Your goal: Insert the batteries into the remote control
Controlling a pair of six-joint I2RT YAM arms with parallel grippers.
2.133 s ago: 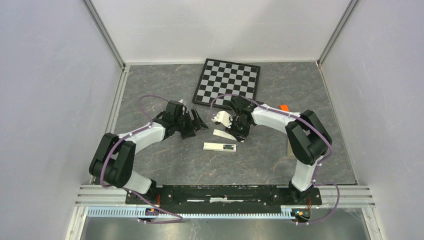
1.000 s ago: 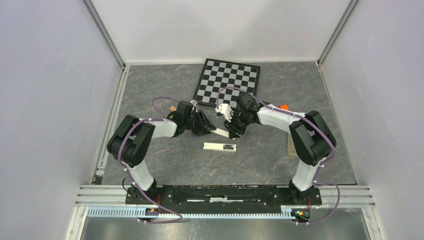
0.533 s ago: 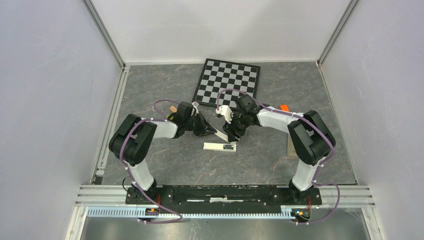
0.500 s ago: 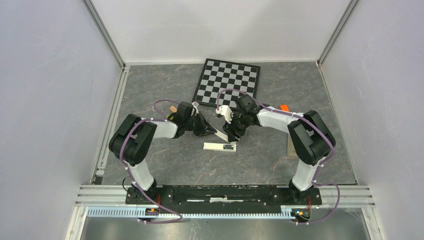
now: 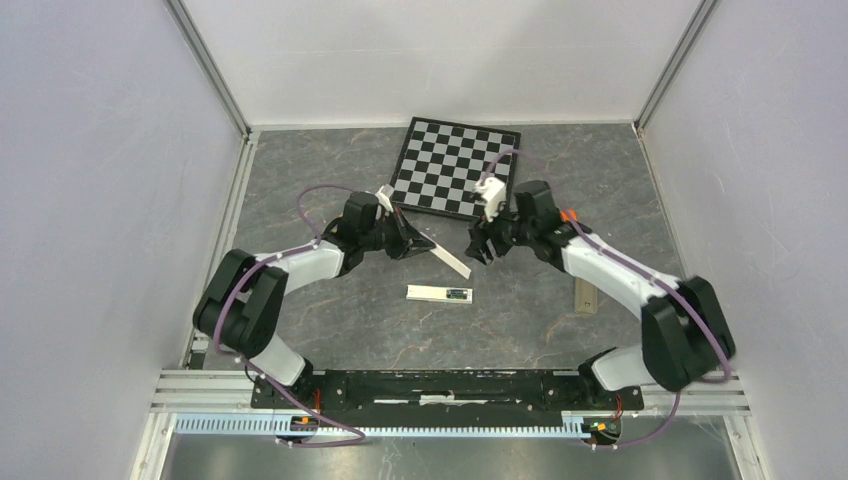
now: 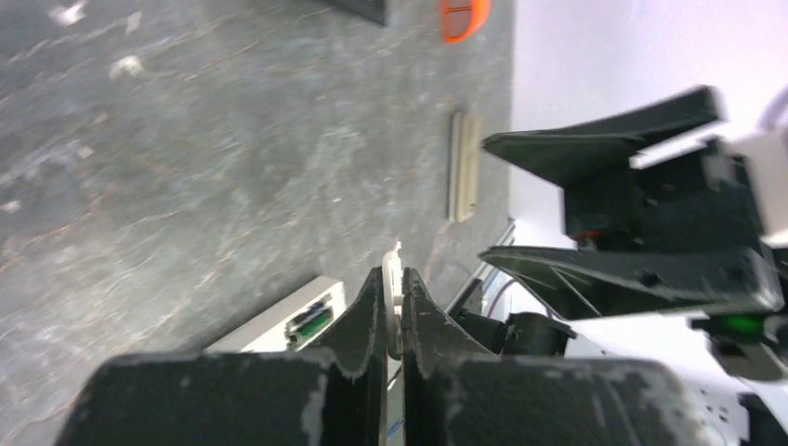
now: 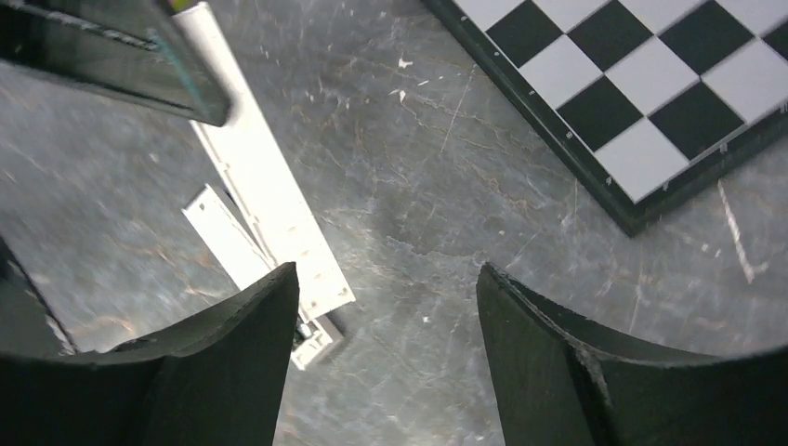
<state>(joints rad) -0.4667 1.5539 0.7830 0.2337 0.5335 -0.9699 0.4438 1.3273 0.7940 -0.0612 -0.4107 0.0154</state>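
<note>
Our left tool (image 6: 394, 283) pinches the white panel (image 7: 269, 195) at its ten-o'clock end, right tool (image 7: 386, 283) spread empty; we judge that thin grip may slip.

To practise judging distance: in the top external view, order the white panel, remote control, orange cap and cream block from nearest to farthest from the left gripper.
1. white panel: clamped in the left gripper.
2. remote control: just beyond the panel, toward the arm bases.
3. orange cap and cream block: both far right, too close to call.
</note>
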